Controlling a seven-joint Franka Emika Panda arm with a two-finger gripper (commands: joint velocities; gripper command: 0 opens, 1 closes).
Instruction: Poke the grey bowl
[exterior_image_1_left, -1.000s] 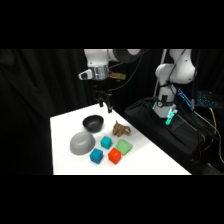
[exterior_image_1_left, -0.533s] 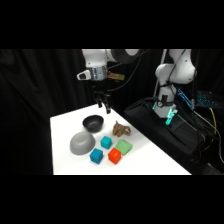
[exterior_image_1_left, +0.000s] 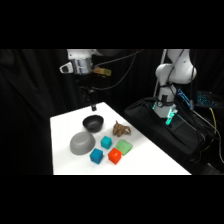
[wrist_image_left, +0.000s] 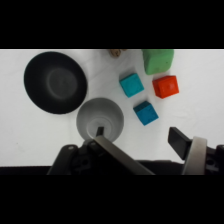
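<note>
The grey bowl (exterior_image_1_left: 82, 143) is a rounded matte dome near the table's left front, beside the smaller black bowl (exterior_image_1_left: 93, 122). My gripper (exterior_image_1_left: 91, 103) hangs high over the table's far edge, beyond the black bowl and well above both. In the wrist view the grey bowl (wrist_image_left: 100, 117) lies just ahead of the gripper (wrist_image_left: 139, 136). One dark finger (wrist_image_left: 100, 131) overlaps the bowl's near rim in the picture, and the other shows far off to the right. The fingers stand wide apart and hold nothing.
To the right of the bowls lie a teal cube (exterior_image_1_left: 106, 142), a blue cube (exterior_image_1_left: 96, 156), a red cube (exterior_image_1_left: 114, 156) and a green block (exterior_image_1_left: 123, 147). A brown lump (exterior_image_1_left: 121, 130) lies behind them. A black case (exterior_image_1_left: 160, 120) stands off the table's right edge under the arm's base (exterior_image_1_left: 172, 75).
The gripper has shifted a little to the left at about the same height. The bowls and cubes have stayed put.
</note>
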